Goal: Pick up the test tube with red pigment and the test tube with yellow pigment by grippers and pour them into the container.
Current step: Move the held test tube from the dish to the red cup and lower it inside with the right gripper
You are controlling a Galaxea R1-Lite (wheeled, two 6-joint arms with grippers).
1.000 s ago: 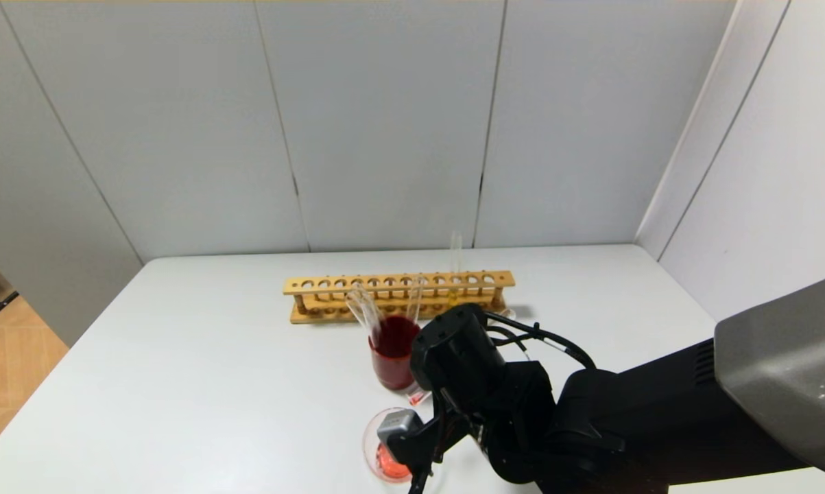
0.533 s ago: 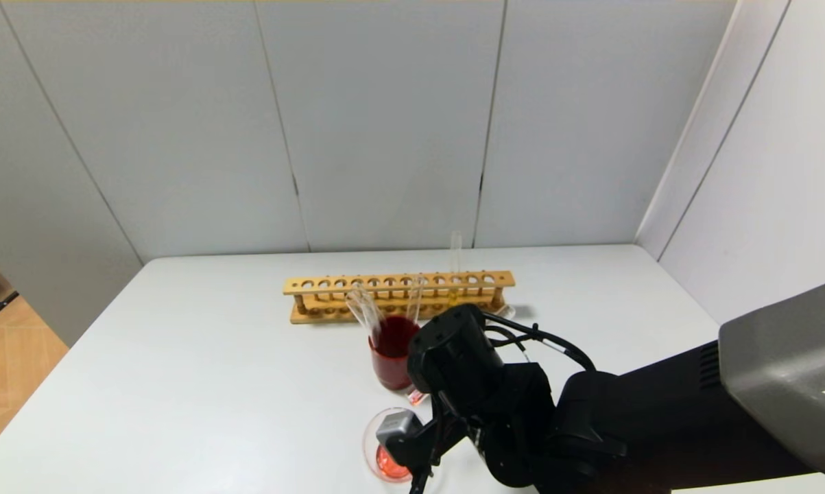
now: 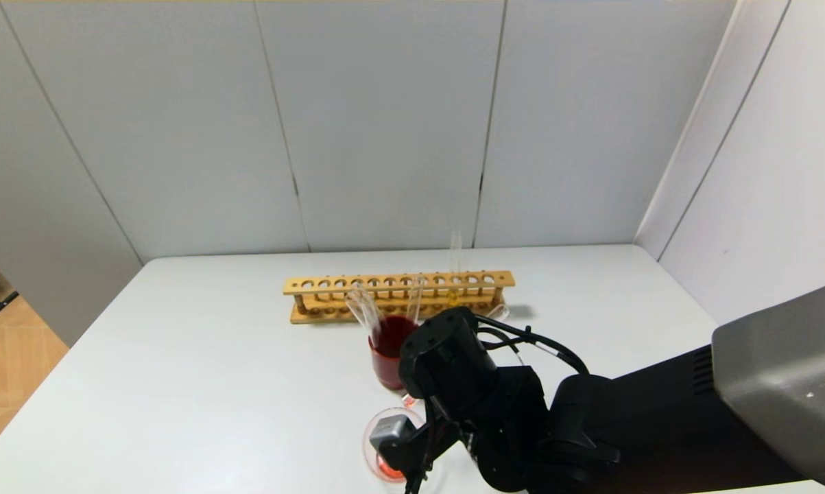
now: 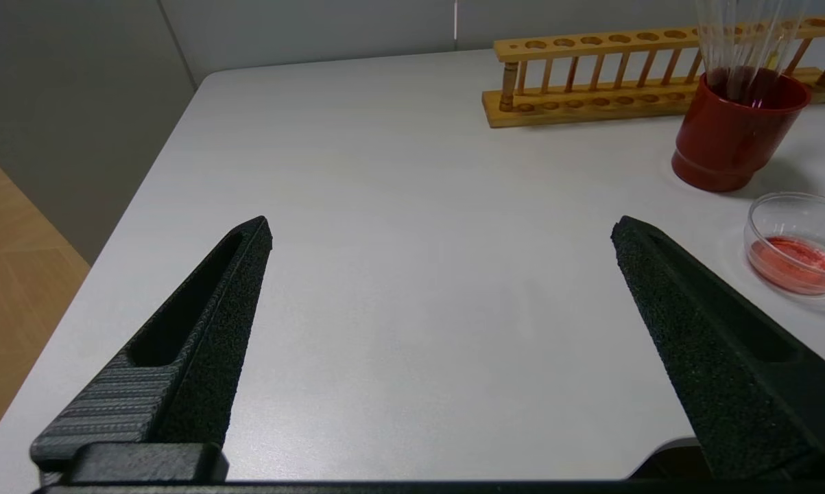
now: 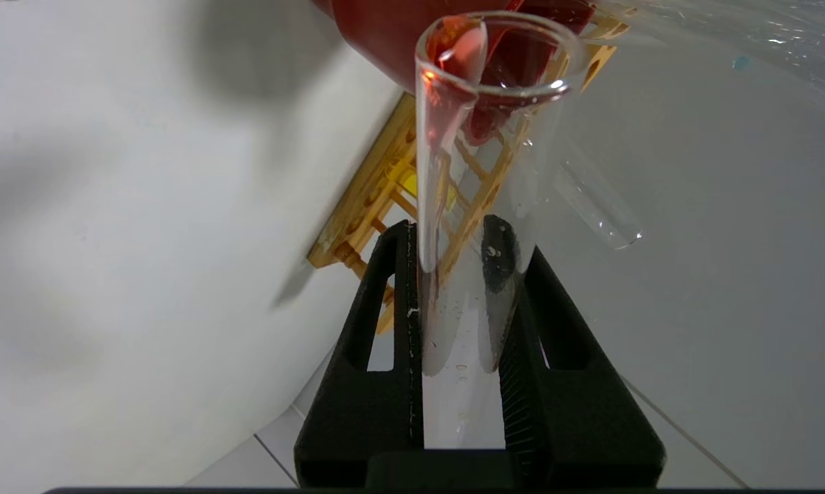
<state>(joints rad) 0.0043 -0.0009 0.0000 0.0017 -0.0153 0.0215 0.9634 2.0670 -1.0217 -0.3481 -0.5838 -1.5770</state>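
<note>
My right gripper (image 3: 412, 429) is shut on the test tube with red pigment (image 5: 481, 171), low over the near middle of the table. The tube is tipped, with red liquid gathered at its open mouth. In the head view only its two ends show, the reddish one between the dark red cup (image 3: 391, 353) and the container (image 3: 374, 449). The container holds a pool of red liquid (image 4: 793, 254). The test tube with yellow pigment (image 3: 455, 264) stands upright in the wooden rack (image 3: 357, 285). My left gripper (image 4: 439, 230) is open and empty above the table's left part.
The dark red cup (image 4: 727, 137) holds several empty glass tubes and stands just in front of the rack (image 4: 590, 75). The held tube's clear end shows in the head view by the rack's right end. Walls close the back and right sides.
My right arm has shifted a little to the left and nearer, carrying the tube's red end leftward between the cup and the container. The left gripper's earlier state is not shown.
</note>
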